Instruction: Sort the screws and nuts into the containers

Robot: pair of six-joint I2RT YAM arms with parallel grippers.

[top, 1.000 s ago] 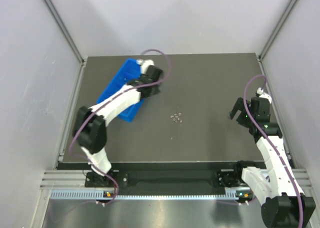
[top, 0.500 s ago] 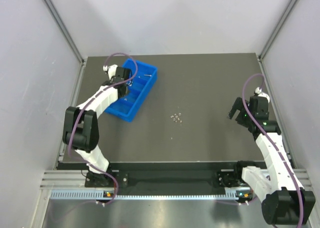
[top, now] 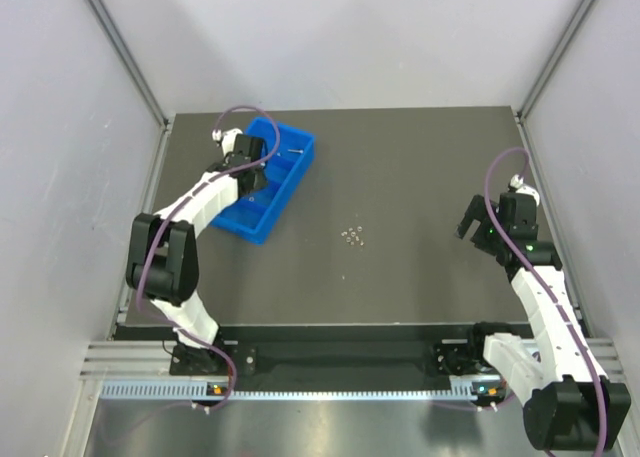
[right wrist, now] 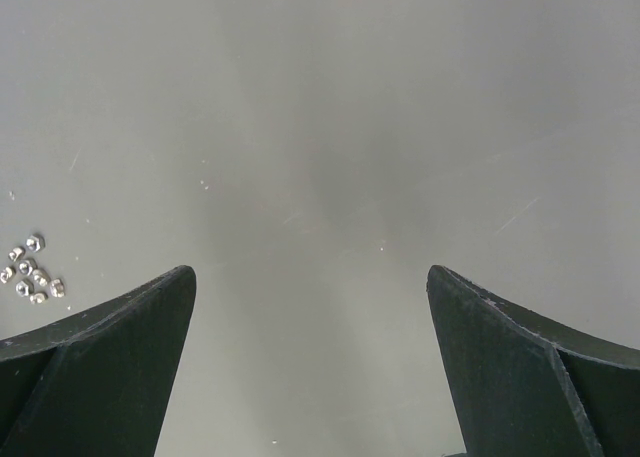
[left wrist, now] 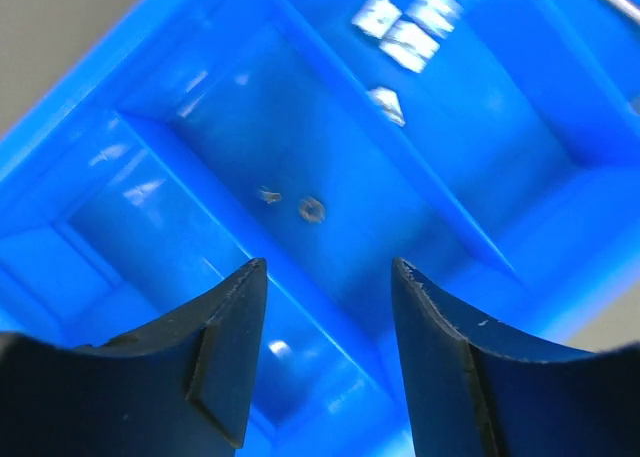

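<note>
A flat dark grey bench (top: 420, 167) fills the overhead view, with grey walls on three sides. Two white jointed robot arms rise from its six o'clock edge. The left arm (top: 205, 202) reaches toward ten o'clock and the right arm (top: 545, 297) toward three o'clock.

A bright blue rectangular plastic tray (top: 285, 202), split into four compartments, lies at an angle at ten o'clock. The left tool (top: 252, 165) hangs over it, released and holding nothing. Its wrist camera looks at a slant into one compartment, where a single small silver nut (left wrist: 311, 209) lies beside a speck too small to name.

The right tool (top: 483, 227) hovers at three o'clock, also spread wide and empty, over bare bench.

A tight cluster of tiny silver-grey metal nuts (top: 352, 237) sits loose near the bench's centre, well apart from the tray. It shows at eight o'clock in the right wrist view.

One thin silver screw (top: 297, 151) lies in the tray's twelve o'clock end compartment.

The step looks like a drop-off ending, with most nuts yet to be moved. To do it well, the left tool should rise clear of the tray walls before swinging toward the cluster. It should then straddle one nut at the cluster's edge, not the middle. Nuts should go to the compartment under the tool, away from the screw.
</note>
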